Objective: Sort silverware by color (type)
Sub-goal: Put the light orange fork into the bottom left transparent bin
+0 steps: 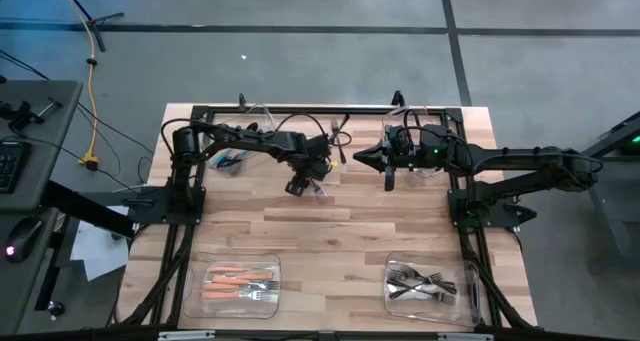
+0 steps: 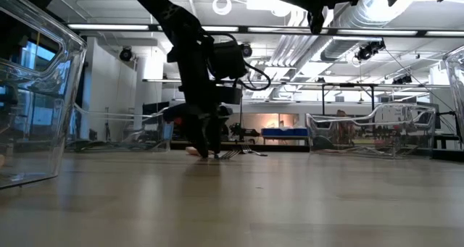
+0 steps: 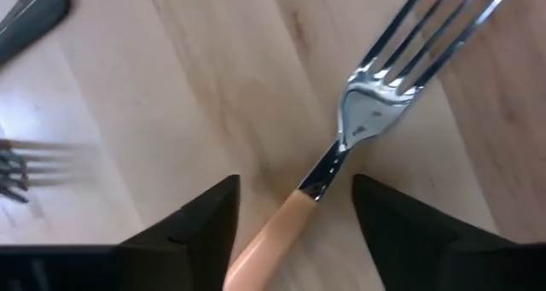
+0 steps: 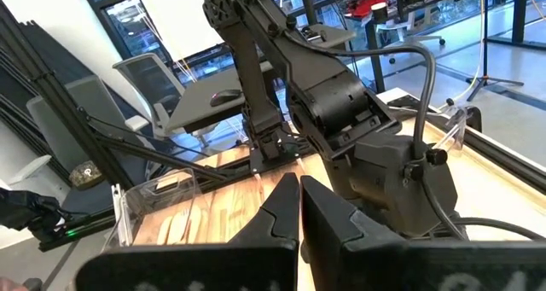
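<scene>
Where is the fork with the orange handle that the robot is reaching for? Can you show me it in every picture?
High view: the orange-handled fork lies on the table's middle, under the left gripper.
Low view: the fork lies on the wood beside that gripper's tips.
Left wrist view: the fork fills the middle, its handle between the open fingers.
Right wrist view: I can't find it.
Shared landmark: the left gripper.

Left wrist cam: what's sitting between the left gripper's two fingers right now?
The orange-handled fork lies on the bare wood between the open left gripper's fingers, handle running down the gap, tines pointing away. Left wrist view shows it.
</scene>
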